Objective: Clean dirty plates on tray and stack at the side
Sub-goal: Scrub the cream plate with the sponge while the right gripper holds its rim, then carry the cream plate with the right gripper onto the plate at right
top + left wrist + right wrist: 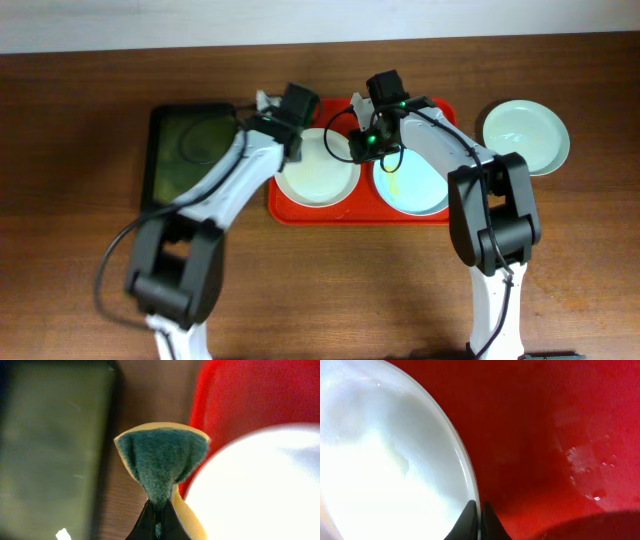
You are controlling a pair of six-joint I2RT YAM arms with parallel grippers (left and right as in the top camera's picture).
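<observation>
The red tray [440, 115] holds two plates: a whitish one [317, 170] on its left and an aqua one with a yellow smear [412, 185] on its right. A third pale aqua plate [526, 136] sits on the table to the right. My left gripper [268, 108] [159, 512] is shut on a folded yellow-and-green sponge [161, 457], by the tray's left edge [235, 395] next to the whitish plate [260, 485]. My right gripper [365, 148] [479, 510] is shut on a plate's rim [385, 460], low over the tray floor [545, 435]. It is the whitish plate.
A dark green tray [190, 150] [50, 445] lies on the wooden table left of the red tray, a narrow strip of table between them. Both arms reach in from the front and pass above the tray's side edges.
</observation>
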